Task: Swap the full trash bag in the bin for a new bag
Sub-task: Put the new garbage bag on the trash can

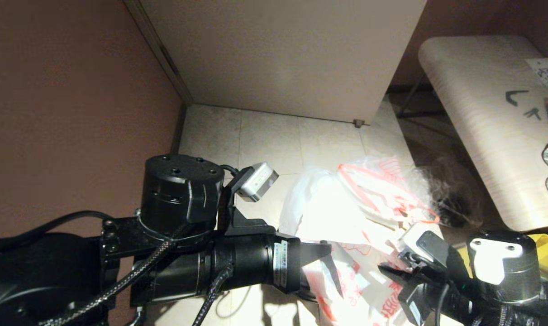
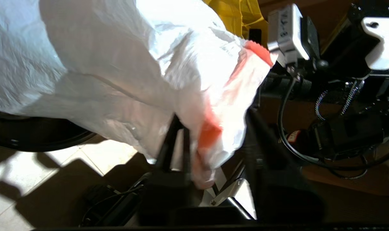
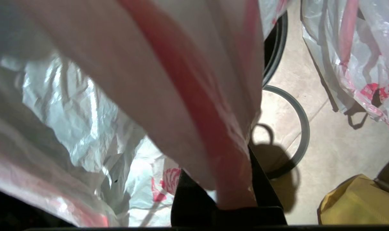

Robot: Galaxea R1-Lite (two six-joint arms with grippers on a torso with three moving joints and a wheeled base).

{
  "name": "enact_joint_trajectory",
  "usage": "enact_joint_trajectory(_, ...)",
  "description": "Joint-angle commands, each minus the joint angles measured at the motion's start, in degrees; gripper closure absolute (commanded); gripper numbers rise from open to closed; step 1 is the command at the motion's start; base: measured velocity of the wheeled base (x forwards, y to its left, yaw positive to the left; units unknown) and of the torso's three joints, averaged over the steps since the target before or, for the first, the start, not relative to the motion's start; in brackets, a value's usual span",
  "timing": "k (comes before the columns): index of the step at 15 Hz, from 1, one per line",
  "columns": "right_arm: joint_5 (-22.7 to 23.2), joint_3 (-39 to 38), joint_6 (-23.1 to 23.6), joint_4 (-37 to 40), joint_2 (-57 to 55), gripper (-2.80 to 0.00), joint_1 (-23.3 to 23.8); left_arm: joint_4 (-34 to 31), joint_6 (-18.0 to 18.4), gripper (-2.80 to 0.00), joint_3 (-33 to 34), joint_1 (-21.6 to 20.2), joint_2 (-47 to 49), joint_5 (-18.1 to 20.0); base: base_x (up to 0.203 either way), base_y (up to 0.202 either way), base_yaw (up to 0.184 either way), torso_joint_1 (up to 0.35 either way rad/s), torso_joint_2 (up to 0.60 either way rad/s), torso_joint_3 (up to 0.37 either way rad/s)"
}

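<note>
The new bag (image 1: 319, 208), limp white plastic with a red edge strip, hangs between my two grippers over the floor. My right gripper (image 3: 218, 166) is shut on its red strip (image 3: 194, 96); in the head view it sits low right (image 1: 389, 271). My left gripper (image 2: 213, 115) stands open, and the bag's red-edged corner (image 2: 210, 131) lies loosely between its fingers. The full trash bag (image 1: 382, 181), with red drawstring loops, rests on the floor behind (image 3: 358, 48). The bin (image 3: 276, 48) shows only as a black rim beside the grey hoop (image 3: 302, 128), which lies flat on the tiles.
A yellow bag (image 3: 355, 202) lies on the floor at the right. A clear crinkly bag with dark contents (image 1: 450, 190) sits beside a pale table (image 1: 482, 113). A pale door (image 1: 278, 54) and brown wall (image 1: 74, 90) close off the back and left.
</note>
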State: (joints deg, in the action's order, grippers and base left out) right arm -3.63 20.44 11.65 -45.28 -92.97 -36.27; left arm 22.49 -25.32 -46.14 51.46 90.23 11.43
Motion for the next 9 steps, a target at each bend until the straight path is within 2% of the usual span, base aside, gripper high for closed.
enact_joint_trajectory(1,-0.06,-0.81,-0.05,-0.25,1.09,0.0,-0.99,-0.24,-0.03,-2.8,0.02,-0.01,-0.96,0.03,0.0,0.0,0.0,0.0,0.0,0.0)
enact_joint_trajectory(2,-0.06,-1.48,-0.05,-0.25,0.89,0.0,-0.94,-1.95,0.21,-2.8,0.1,-0.03,-3.45,-0.01,0.0,0.0,0.0,0.0,0.0,0.0)
enact_joint_trajectory(5,-0.06,-3.13,0.3,-0.43,-0.11,0.0,-0.74,-12.32,0.41,-2.8,-0.28,-0.43,-13.8,-0.57,0.0,0.0,0.0,0.0,0.0,0.0)
enact_joint_trajectory(8,-0.06,-2.78,1.12,-0.52,-0.03,0.0,-1.0,-15.05,-0.13,-2.8,-0.56,-0.8,-19.83,-5.39,0.0,0.0,0.0,0.0,0.0,0.0)
enact_joint_trajectory(9,-0.06,-2.78,1.32,-0.52,-0.11,0.0,-1.24,-14.94,-0.66,0.0,-0.92,-1.49,-18.64,-6.84,0.0,0.0,0.0,0.0,0.0,0.0)
